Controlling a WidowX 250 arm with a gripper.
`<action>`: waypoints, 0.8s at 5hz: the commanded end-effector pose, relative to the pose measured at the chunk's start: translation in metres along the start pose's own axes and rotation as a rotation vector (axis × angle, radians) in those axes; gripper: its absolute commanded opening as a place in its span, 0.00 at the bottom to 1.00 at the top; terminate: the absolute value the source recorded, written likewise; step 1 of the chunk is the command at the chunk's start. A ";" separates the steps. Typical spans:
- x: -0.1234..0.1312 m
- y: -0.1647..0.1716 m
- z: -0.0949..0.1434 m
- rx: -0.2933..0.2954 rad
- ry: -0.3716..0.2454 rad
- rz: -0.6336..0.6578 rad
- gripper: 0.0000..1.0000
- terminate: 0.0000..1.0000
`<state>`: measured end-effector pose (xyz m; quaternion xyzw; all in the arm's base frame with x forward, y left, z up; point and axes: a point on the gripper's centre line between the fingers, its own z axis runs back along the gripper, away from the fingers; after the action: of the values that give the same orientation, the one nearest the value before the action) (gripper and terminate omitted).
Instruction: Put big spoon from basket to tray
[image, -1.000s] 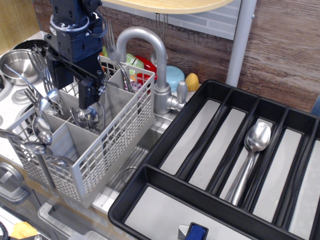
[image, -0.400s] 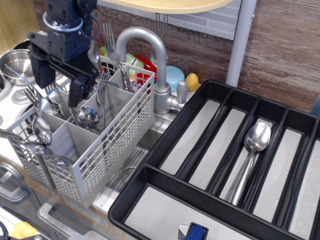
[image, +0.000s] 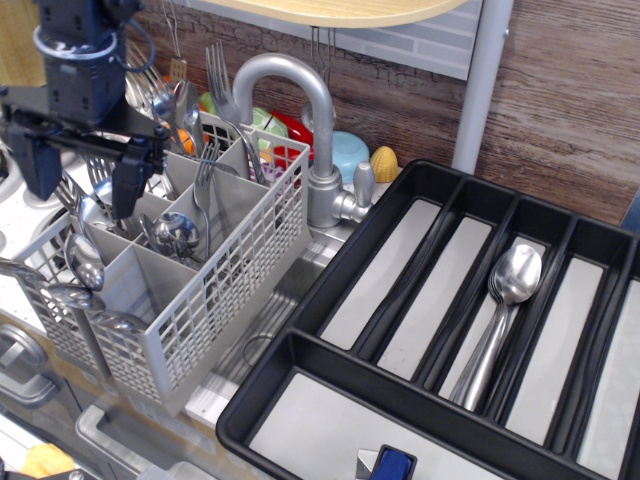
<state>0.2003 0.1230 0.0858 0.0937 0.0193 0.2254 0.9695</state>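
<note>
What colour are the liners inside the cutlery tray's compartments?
Light grey liners, set in the black tray; the only view, observation.image, shows it.

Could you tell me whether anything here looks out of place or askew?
Nothing stands out. The cutlery stands upright in the basket, the spoons lie straight in one compartment of the tray, and the gripper hangs open above the basket's left side, holding nothing.

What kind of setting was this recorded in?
Most likely a kitchen sink area, possibly a mock-up: a metal faucet, a cutlery basket full of forks and spoons, and a black cutlery tray beside it.
</note>
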 end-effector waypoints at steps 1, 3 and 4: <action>0.001 0.002 -0.003 -0.025 0.010 0.157 1.00 0.00; 0.000 0.006 -0.026 -0.024 0.018 0.237 1.00 0.00; 0.000 0.007 -0.041 -0.038 0.034 0.190 1.00 0.00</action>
<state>0.1926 0.1342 0.0400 0.0723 0.0329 0.3202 0.9440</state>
